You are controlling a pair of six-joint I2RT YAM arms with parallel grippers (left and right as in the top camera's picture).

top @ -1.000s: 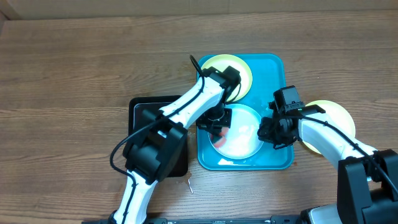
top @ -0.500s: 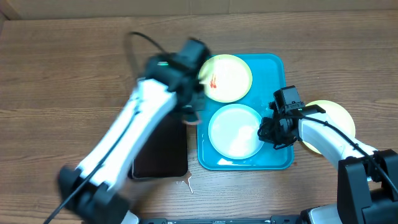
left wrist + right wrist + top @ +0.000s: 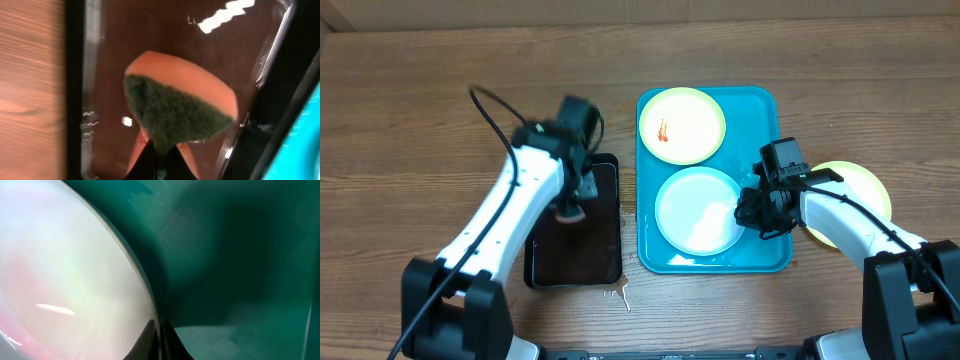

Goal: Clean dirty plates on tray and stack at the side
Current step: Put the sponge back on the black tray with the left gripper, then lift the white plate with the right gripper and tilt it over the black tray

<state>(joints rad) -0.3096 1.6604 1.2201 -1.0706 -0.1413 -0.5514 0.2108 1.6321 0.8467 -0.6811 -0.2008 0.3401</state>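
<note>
The turquoise tray (image 3: 760, 110) holds a pale yellow-green plate (image 3: 683, 124) with a red smear at its far end and a light blue plate (image 3: 698, 210) at its near end. A second yellow-green plate (image 3: 865, 185) lies on the table right of the tray. My right gripper (image 3: 748, 212) is shut on the right rim of the light blue plate (image 3: 65, 280). My left gripper (image 3: 572, 205) is shut on an orange sponge with a green scouring face (image 3: 175, 112) over the black tray (image 3: 610, 250).
The black tray (image 3: 272, 90) lies just left of the turquoise tray, whose edge (image 3: 305, 145) shows in the left wrist view. Wooden table (image 3: 420, 120) stretches to the left and far side. A small scrap lies near the front edge (image 3: 623, 295).
My left arm swung left from the light blue plate to the black tray, carrying the sponge. The smear on the blue plate is gone. The right arm has not moved.
</note>
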